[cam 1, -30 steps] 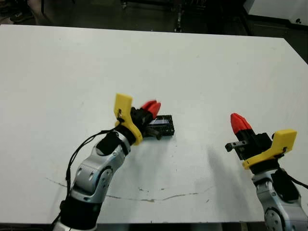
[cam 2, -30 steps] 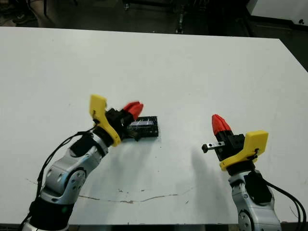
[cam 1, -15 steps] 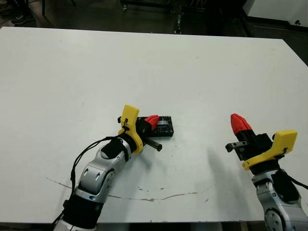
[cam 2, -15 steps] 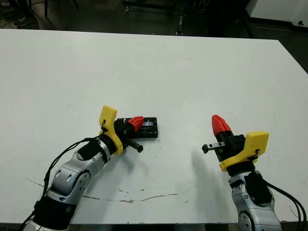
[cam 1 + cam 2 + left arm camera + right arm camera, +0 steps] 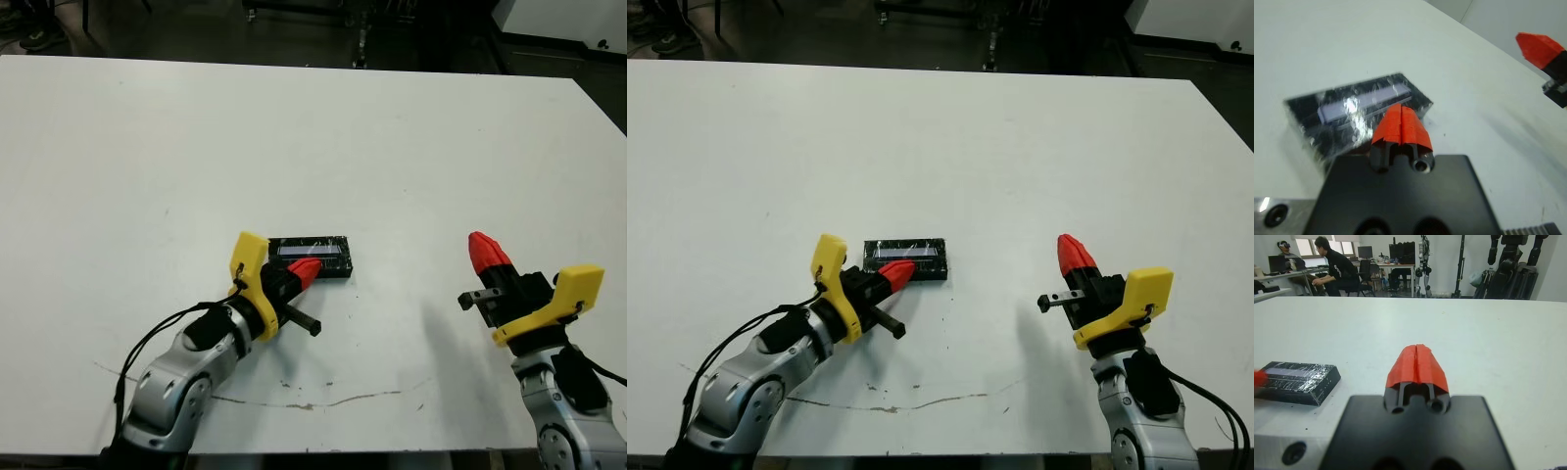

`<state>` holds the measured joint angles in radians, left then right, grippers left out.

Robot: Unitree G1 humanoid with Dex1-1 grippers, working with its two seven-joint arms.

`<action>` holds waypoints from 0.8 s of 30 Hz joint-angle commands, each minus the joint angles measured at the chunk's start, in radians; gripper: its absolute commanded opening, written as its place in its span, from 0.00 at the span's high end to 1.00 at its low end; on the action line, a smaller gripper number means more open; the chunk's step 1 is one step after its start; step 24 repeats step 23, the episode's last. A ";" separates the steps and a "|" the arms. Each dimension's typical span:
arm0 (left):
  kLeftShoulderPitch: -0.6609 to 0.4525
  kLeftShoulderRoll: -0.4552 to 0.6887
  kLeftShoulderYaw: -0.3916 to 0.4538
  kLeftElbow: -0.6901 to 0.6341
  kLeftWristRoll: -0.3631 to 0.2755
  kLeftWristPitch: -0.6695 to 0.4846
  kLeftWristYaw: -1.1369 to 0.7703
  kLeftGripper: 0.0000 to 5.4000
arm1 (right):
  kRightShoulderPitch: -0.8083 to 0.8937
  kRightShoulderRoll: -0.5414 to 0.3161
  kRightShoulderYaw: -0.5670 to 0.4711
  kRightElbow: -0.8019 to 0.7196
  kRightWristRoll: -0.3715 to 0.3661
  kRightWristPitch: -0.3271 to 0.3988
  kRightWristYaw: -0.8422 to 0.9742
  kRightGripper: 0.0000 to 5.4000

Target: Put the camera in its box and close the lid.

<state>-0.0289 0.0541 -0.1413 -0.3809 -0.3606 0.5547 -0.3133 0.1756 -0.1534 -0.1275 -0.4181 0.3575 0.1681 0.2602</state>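
Left pincer (image 5: 307, 270) pulled back (tips together); closed box (image 5: 310, 258) just beyond, uncovered.

Only the closed box interrupts the table (image 5: 411, 147); bare surface surrounds it.

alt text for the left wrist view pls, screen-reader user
A black glossy box with the lid on lies flat on the white table, a pale strip across its top. The left gripper, red fingertips shut and empty, points at its near edge. The right gripper's red tip shows beyond.
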 commanded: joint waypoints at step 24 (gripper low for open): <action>-0.009 -0.022 0.310 0.347 0.201 -0.876 0.186 1.00 | -0.213 0.077 -0.016 0.103 -0.050 -0.084 -0.104 1.00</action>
